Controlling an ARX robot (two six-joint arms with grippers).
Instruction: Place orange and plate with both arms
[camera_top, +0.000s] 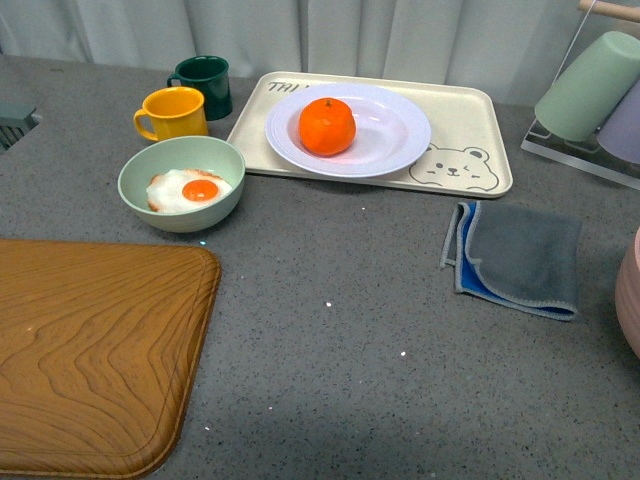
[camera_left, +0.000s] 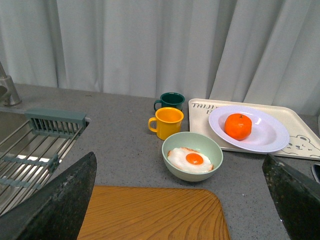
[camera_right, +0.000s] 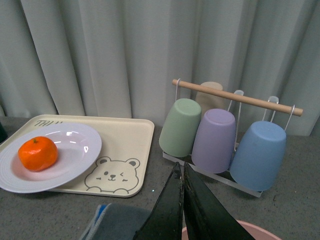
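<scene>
1. While neither arm shows in my front view, I see the wooden cutting board (camera_top: 95, 350) nearest me at the left on the grey counter (camera_top: 330, 350).
2. From my left wrist camera, the left gripper (camera_left: 180, 200) has its two dark fingers (camera_left: 55, 205) spread wide apart at the frame's edges, holding nothing.
3. From my right wrist camera, the right gripper (camera_right: 183, 200) has its dark fingers (camera_right: 167, 210) pressed together with nothing between them.
4. A folded grey cloth (camera_top: 520, 258) with a blue edge lies to the right, just in front of the tray, and a pink rim (camera_top: 630, 295) cuts in at the far right edge.
5. Further back on the left I see the pale green bowl (camera_top: 181, 184) holding a fried egg (camera_top: 190, 190), just behind the board's far corner.
6. Behind the bowl stand a yellow mug (camera_top: 172, 113) and a dark green mug (camera_top: 204, 85), close together and just left of the tray.
7. The cream bear tray (camera_top: 470, 150) lies flat beyond the cloth; the plate (camera_top: 395, 130) sits on its left part.
8. The orange (camera_top: 327, 126) rests in the plate, left of its centre, upright with its stem spot on top.
9. At the far right a rack (camera_right: 235, 97) with a wooden bar holds upturned cups: green (camera_right: 181, 127), lilac (camera_right: 215, 140) and blue (camera_right: 257, 155), with a cream one (camera_right: 210, 95) behind.
10. A sink (camera_left: 25, 150) with a wire rack lies off to the left, and grey curtains (camera_left: 150, 45) close the back.
</scene>
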